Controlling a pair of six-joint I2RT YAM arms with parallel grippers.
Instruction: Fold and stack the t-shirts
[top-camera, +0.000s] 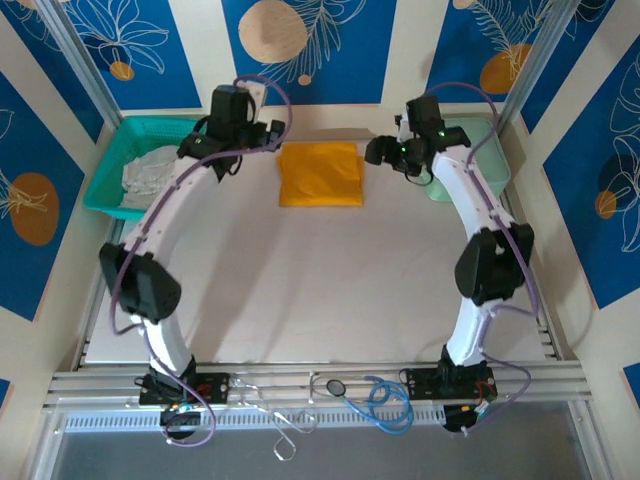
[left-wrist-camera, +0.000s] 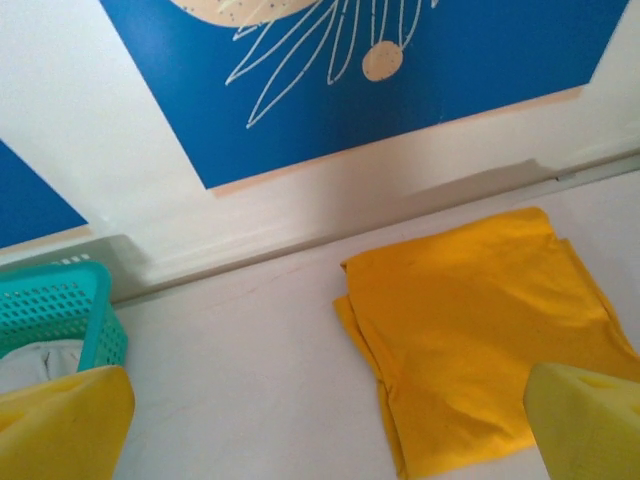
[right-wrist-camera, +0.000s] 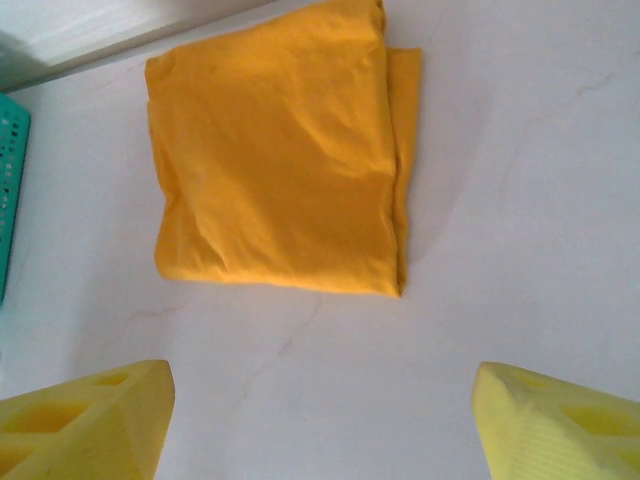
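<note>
- My left gripper (left-wrist-camera: 320, 430) and right gripper (right-wrist-camera: 320, 420) are hovering with jaws spread wide, gripping nothing, either side of the plain mustard-orange soft-cloth t-shirt (top-camera: 320, 173).
- That shirt is lying folded into a rectangle at the far centre of the white table (top-camera: 320, 300).
- The pale whitish-grey cloth garment (top-camera: 150, 170) is sitting crumpled in the teal plastic mesh basket (top-camera: 105, 190), far left.
- By my judgement I am sitting roughly halfway: one folded, one left to fold and stack.

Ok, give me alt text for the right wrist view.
A folded orange t-shirt lies flat on the white table, untouched. The right gripper is open, its yellow fingers at the bottom corners, short of it. A teal basket edges the left.
</note>
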